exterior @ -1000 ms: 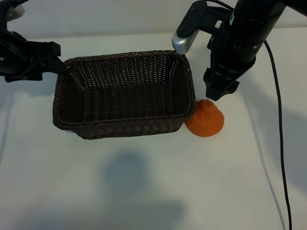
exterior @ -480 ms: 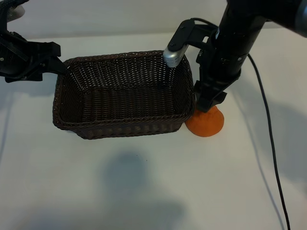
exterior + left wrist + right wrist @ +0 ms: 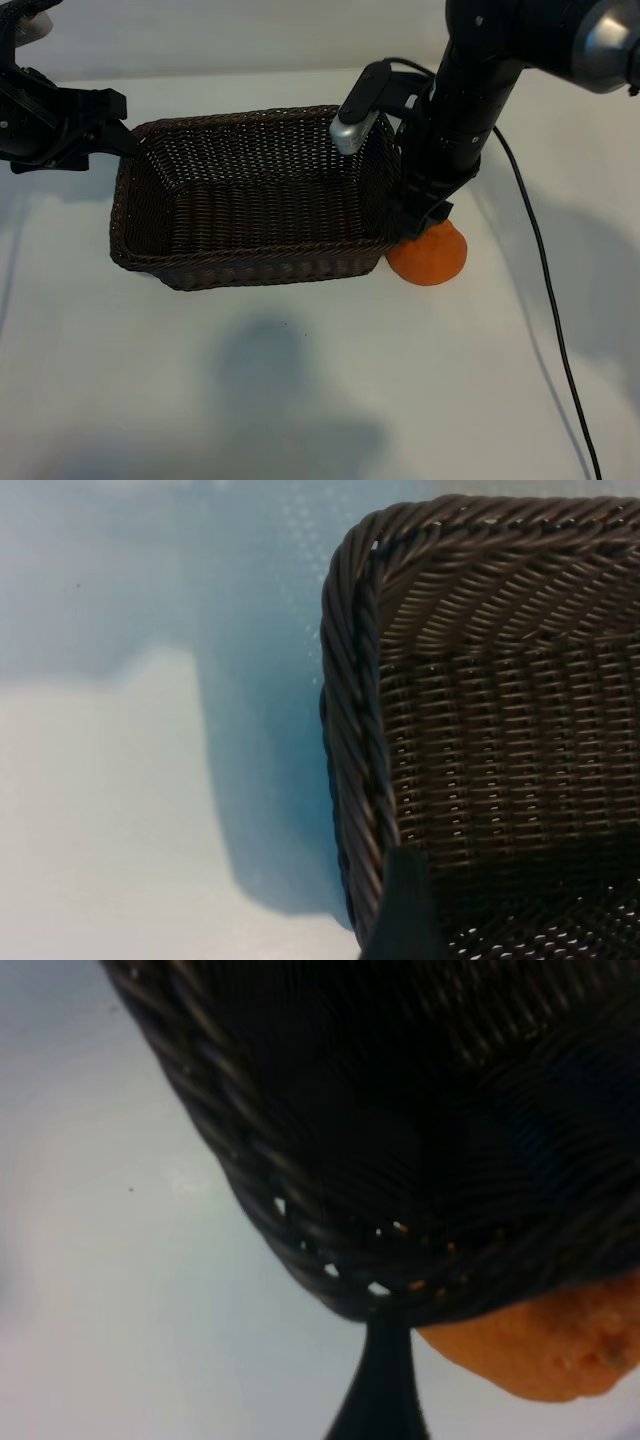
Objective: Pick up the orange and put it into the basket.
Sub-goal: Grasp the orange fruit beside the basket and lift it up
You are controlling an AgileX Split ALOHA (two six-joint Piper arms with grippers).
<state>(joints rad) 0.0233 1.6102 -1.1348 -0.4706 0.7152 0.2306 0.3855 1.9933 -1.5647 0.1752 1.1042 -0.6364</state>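
The orange (image 3: 428, 256) sits on the white tabletop (image 3: 330, 380) right of centre in the exterior view, pressed against the outside of the basket (image 3: 258, 196) at its lower right corner. Its top is covered by the right gripper (image 3: 422, 222), which reaches steeply down onto it from the upper right of the frame; the jaws stand wide apart, and whether they touch the fruit cannot be told. In the right wrist view the orange (image 3: 545, 1345) shows just beyond the rounded wicker corner of the basket (image 3: 330, 1140), with one dark finger (image 3: 382, 1380) at the frame's lower edge.

The basket, dark brown and woven with a braided rim, fills the middle of the exterior view, its long side running left to right. A silver-ended camera housing (image 3: 350, 118) on the right arm hangs over the basket's upper right corner. A black cable (image 3: 545, 290) trails from that arm down the right side of the frame.

The left gripper (image 3: 118, 135) is at the upper left, right at the basket's upper left corner, its jaws open wide. In the left wrist view the rim of the basket (image 3: 352, 730) runs down the frame and a dark fingertip (image 3: 405, 910) shows just beside it
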